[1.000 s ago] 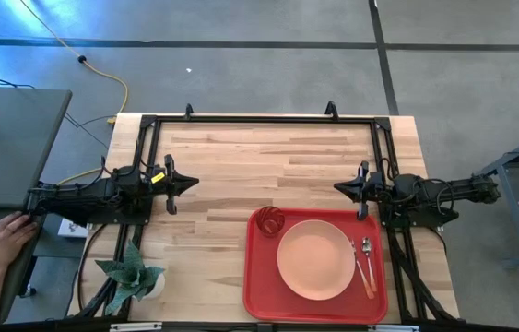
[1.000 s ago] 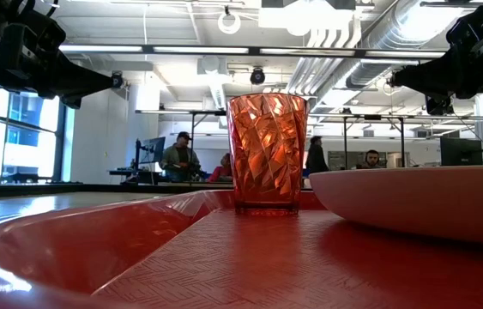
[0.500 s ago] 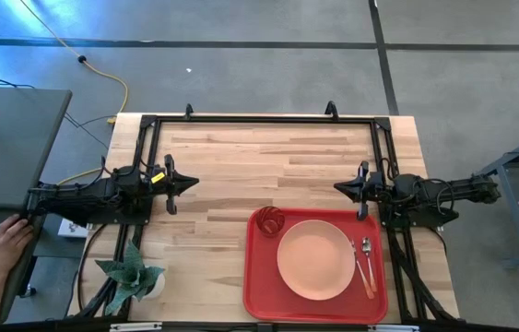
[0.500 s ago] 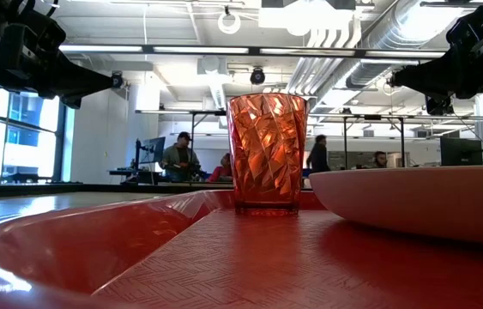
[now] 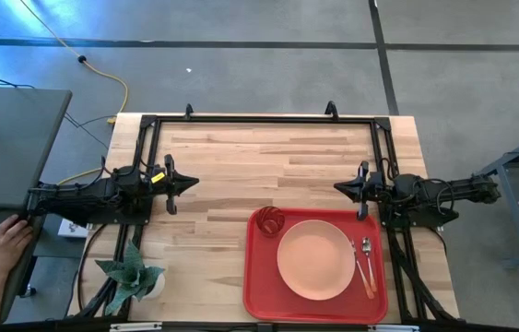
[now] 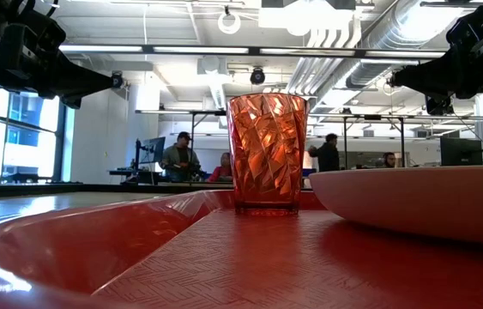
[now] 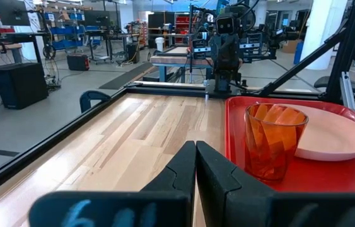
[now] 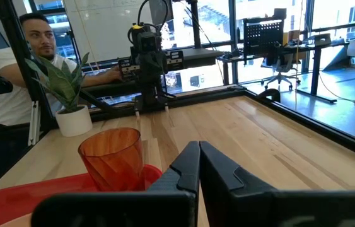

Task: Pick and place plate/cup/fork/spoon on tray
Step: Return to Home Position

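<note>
The red tray (image 5: 259, 290) lies at the table's near right. On it rest the peach-pink plate (image 5: 315, 259), the orange-red cup (image 5: 270, 220) upright at the tray's far left corner, and the fork (image 5: 358, 263) and spoon (image 5: 368, 263) side by side right of the plate. The cup also shows in the low view (image 6: 266, 153) and in both wrist views (image 7: 274, 142) (image 8: 112, 157). My left gripper (image 5: 191, 183) hovers shut at the table's left side, empty. My right gripper (image 5: 339, 187) hovers shut just beyond the tray's far edge, empty.
A potted plant (image 5: 133, 274) stands at the table's near left corner. A person's hand (image 5: 5, 242) rests on a desk left of the table. A black frame (image 5: 259, 120) runs along the table's edges. Bare wood (image 5: 259, 166) lies between the grippers.
</note>
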